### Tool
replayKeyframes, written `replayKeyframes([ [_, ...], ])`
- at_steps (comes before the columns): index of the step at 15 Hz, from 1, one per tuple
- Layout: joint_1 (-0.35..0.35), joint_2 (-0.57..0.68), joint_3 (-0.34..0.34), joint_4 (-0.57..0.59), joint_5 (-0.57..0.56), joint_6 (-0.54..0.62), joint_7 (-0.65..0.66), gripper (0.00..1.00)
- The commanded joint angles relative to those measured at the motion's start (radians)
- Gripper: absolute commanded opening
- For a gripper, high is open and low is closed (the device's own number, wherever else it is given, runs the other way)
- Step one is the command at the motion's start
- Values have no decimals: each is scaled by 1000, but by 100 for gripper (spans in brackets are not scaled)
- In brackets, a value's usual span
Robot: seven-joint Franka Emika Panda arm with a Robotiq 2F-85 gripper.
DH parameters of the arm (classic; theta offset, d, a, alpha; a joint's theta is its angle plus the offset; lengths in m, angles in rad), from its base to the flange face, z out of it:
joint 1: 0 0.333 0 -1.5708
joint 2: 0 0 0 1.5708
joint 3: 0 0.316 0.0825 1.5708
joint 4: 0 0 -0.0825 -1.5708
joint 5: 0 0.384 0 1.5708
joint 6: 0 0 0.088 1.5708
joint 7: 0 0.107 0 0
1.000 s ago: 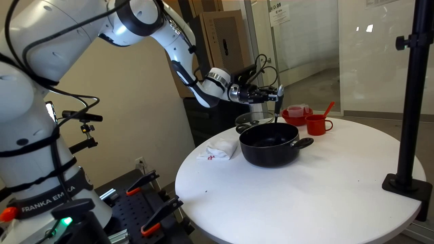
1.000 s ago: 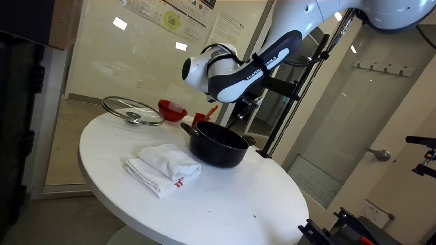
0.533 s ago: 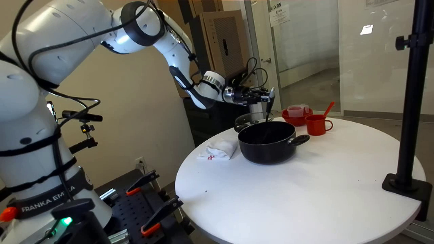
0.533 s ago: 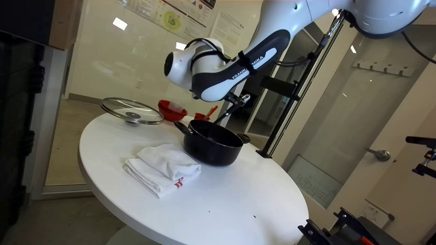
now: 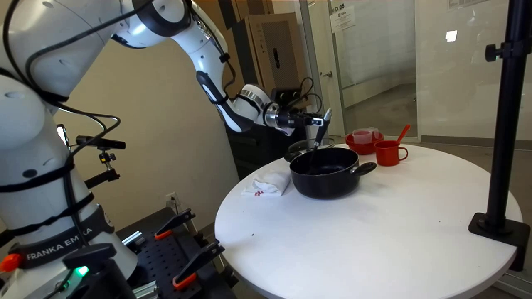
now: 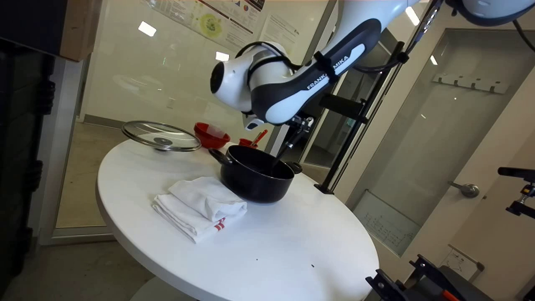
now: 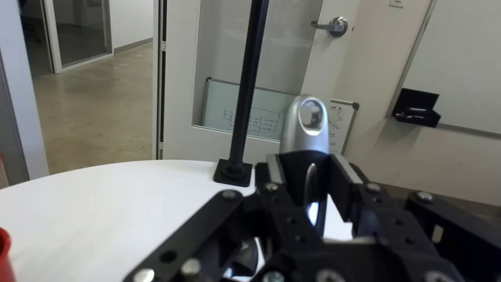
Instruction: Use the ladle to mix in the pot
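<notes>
A white robot arm (image 5: 210, 58) arches high at the elbow, its forearm sloping down and its wrist bent so that the tool (image 7: 310, 170) points out roughly level above a round white bench (image 5: 365, 241). Below the tool stands the black pot (image 5: 326, 183), uncovered — and likely the weak point: nothing is seen to brace it, so a stroke that presses its wall sideways could slide it along. A glass lid (image 6: 162, 141) lies lower than the tool and off to one side, with a folded white towel (image 6: 200, 207) also lower, just beside the pot; a sliding pot might nudge either. The ladle (image 5: 320, 133) slants down from the tool, its upper handle pinched between the jaws and its lower end inside the pot; whether the scoop touches bottom is lost in the black. With so narrow a hold near the top, a hard knock of the scoop against the pot's wall could twist the ladle in the grip, and too deep a stroke could push the handle upward through it.
</notes>
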Motion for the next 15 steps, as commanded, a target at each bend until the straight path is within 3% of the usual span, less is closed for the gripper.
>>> replayKeyframes([
  [1,-57,-82,-7,-114,-19,3,-66,8],
  [8,-143,-8,-42,53,22,-35,-20,8],
  [11,-134,22,-29,113,26,-29,-2,8],
  [15,-84,30,17,106,23,7,22,8],
])
